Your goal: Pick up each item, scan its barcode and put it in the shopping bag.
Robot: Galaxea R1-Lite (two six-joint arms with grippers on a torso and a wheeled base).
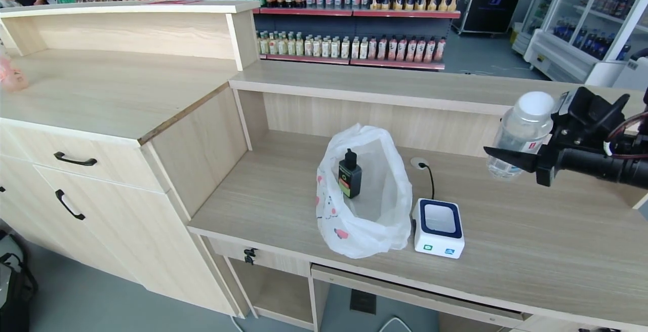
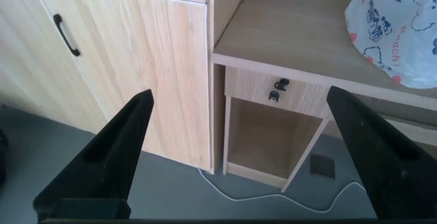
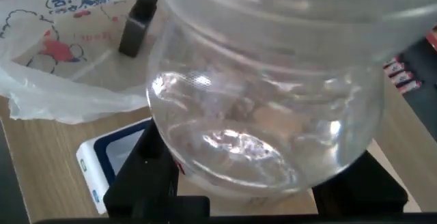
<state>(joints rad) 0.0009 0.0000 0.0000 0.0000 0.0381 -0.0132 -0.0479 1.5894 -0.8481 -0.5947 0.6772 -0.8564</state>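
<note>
The right gripper (image 1: 514, 150) clamps a clear, smooth, white-capped water bottle (image 1: 524, 124) high over the wooden counter (image 1: 531, 251). Scanning seems the step in hand: the bottle needs lowering toward eight o'clock, label facing the boxy scanner (image 1: 439, 225). The crinkly thin bag (image 1: 369, 231) touches its nine o'clock side. The left gripper (image 2: 239, 156) hangs spread.

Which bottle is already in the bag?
The small black bottle, inside the white plastic shopping bag; the clear white-capped plastic bottle is in the right end effector.

Right hand (image 1: 509, 142) black, pointed fingers (image 1: 509, 159); red cables (image 1: 628, 156) at wrist.
</note>
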